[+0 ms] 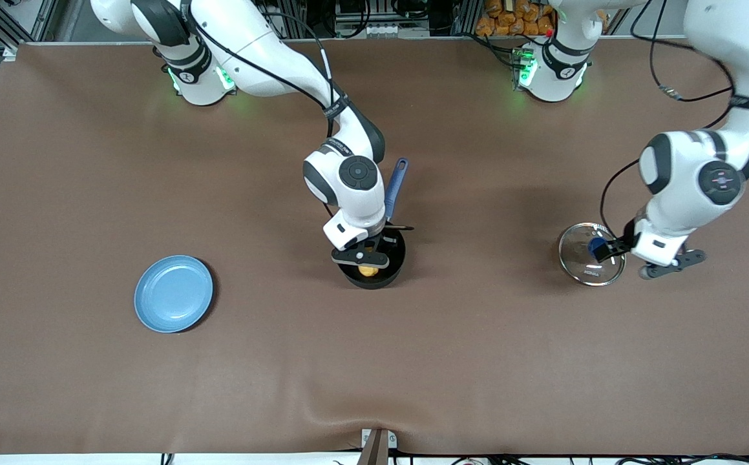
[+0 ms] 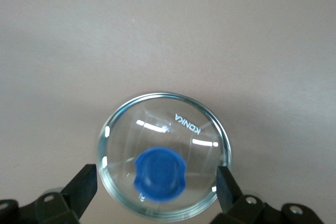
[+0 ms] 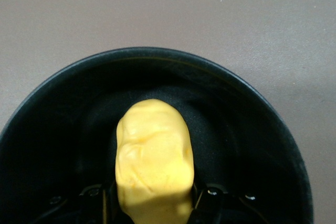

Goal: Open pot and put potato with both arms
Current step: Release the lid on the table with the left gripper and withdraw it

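- Centrally, the pot point(image 1: 374, 265) stood on the brown worktop point(image 1: 374, 361) with its lid off, its long blue handle point(image 1: 395, 188) pointing away from the front camera toward the robots' bases.
- Right tool point(image 1: 366, 257): lowered into the mouth of the pot, its fingers point(image 3: 207, 203) closed on the potato point(image 1: 368, 270); the right wrist view showed the yellow potato point(image 3: 153, 163) clamped between the two fingers inside the dark pot wall point(image 3: 252, 108), the pot bottom visible beneath it.
- Whether the potato touched the pot bottom could not be told.
- Left tool point(image 1: 609, 250): over the glass lid point(image 1: 591, 254), its fingers point(image 2: 79, 187) spread wide on either side of the lid's blue knob point(image 2: 159, 174) and clear of it.
- Glass lid: lying flat on the worktop toward the left arm's end, well apart from the pot, knob upward; white lettering point(image 2: 188, 124) showed on the glass in the left wrist view.
- Light-blue plate point(image 1: 173, 294): on the worktop toward the right arm's end, a little nearer to the front camera than the pot and well apart from it.
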`<state>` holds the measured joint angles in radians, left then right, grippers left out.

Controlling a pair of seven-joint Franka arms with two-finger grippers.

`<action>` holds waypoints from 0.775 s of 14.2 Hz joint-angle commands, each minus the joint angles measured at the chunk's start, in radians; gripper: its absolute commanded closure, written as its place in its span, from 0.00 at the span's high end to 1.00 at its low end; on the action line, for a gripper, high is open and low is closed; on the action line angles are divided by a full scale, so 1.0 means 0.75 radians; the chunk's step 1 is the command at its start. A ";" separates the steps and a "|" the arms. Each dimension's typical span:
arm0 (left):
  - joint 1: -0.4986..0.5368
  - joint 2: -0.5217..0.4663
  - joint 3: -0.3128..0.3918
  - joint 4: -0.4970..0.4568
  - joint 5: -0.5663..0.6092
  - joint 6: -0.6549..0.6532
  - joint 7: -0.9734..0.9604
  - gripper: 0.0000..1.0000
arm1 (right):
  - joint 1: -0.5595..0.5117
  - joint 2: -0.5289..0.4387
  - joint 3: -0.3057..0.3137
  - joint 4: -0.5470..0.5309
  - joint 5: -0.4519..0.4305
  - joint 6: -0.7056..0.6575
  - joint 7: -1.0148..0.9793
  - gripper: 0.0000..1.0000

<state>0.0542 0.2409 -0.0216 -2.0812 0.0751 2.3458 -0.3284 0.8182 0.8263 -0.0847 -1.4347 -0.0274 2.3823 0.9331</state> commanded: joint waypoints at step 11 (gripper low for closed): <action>0.003 -0.159 -0.067 0.644 0.004 -0.825 0.047 1.00 | -0.001 0.005 -0.012 0.039 -0.017 -0.012 0.024 0.66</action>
<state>0.0533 0.1645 -0.0629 -1.6082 0.0750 1.7593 -0.3270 0.8182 0.8264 -0.0921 -1.4269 -0.0274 2.3824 0.9334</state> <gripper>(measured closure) 0.000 0.335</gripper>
